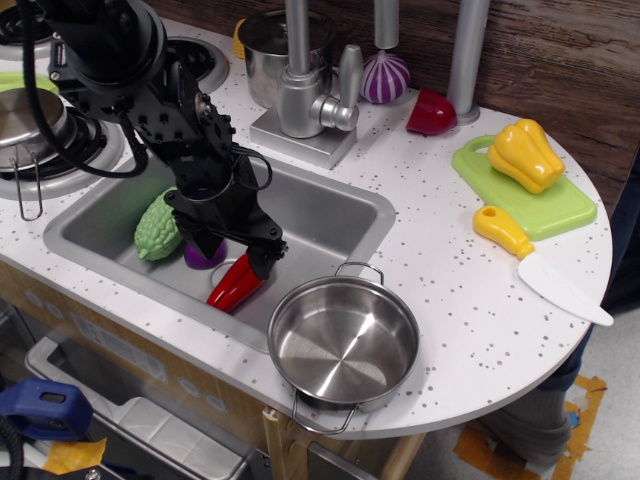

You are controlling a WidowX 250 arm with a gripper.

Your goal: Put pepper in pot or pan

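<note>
The slim red chili pepper (233,286) lies tilted in the sink (330,215), close to its front wall. My black gripper (236,256) reaches down into the sink right over the pepper's upper end. Its fingers look spread, one (268,258) beside the pepper's top and the other toward a purple toy (203,257). I cannot see firm contact with the pepper. The wide, shallow steel pot (385,385) with two wire loop handles stands on the counter just right of the sink's front corner, holding nothing.
A bumpy green vegetable (158,227) lies in the sink left of the gripper. The faucet (305,85) and a taller steel pot (272,45) stand behind. A yellow bell pepper (526,153) sits on a green board (560,205), a toy knife (540,262) nearby. A lidded pan (25,115) is at the left.
</note>
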